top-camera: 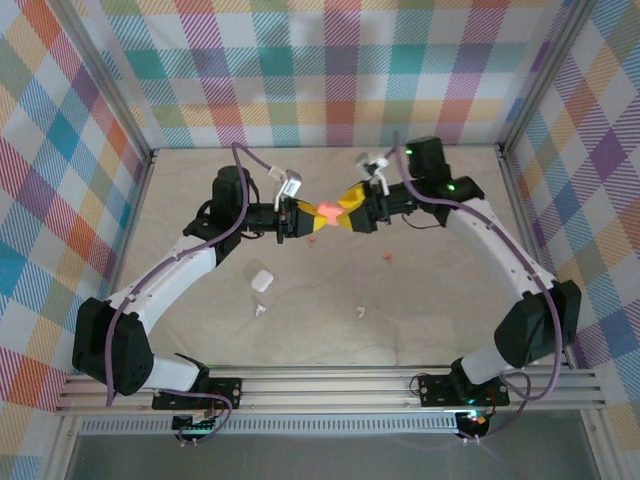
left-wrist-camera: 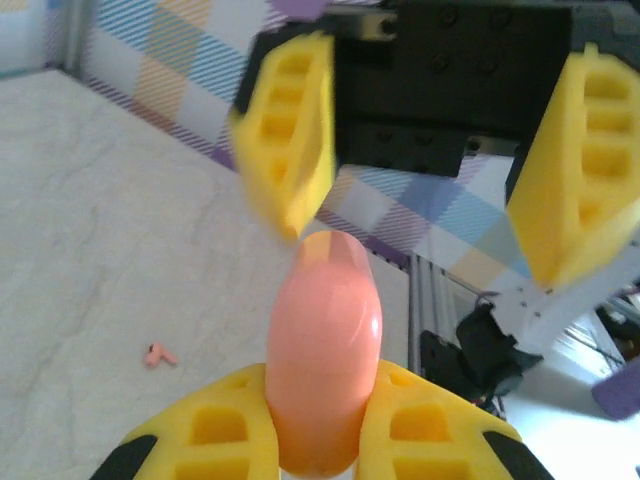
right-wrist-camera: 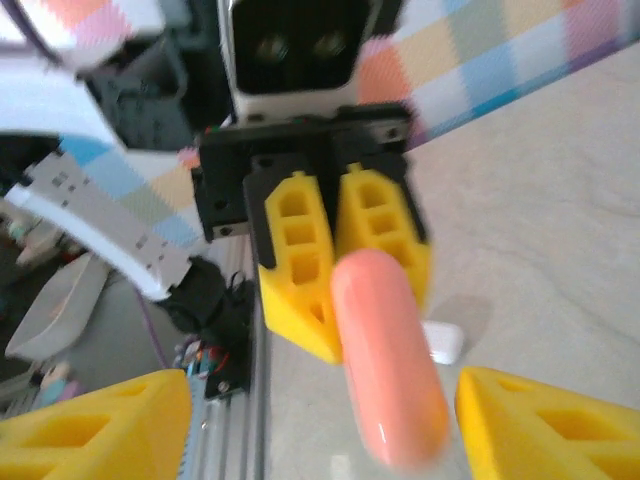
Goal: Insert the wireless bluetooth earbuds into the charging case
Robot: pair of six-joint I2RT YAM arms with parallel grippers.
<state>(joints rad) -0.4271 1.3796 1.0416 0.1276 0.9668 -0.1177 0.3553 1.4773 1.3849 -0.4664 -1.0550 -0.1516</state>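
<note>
A salmon-pink charging case (top-camera: pixel 327 211) hangs in the air over the middle of the table. My left gripper (top-camera: pixel 311 217) is shut on one end of it, and in the left wrist view the case (left-wrist-camera: pixel 322 350) stands up between the yellow fingers (left-wrist-camera: pixel 215 430). My right gripper (top-camera: pixel 346 212) faces it, open, with its fingers (right-wrist-camera: pixel 545 420) spread on either side of the case's free end (right-wrist-camera: pixel 388 365) and apart from it. On the table lie a pink earbud (top-camera: pixel 388 257), two white earbuds (top-camera: pixel 261 310) (top-camera: pixel 360 311), and a white case (top-camera: pixel 262 281).
A small pink piece (top-camera: pixel 312 243) lies on the table under the grippers. Plaid walls enclose the table on three sides. The aluminium rail (top-camera: pixel 330 385) with both arm bases runs along the near edge.
</note>
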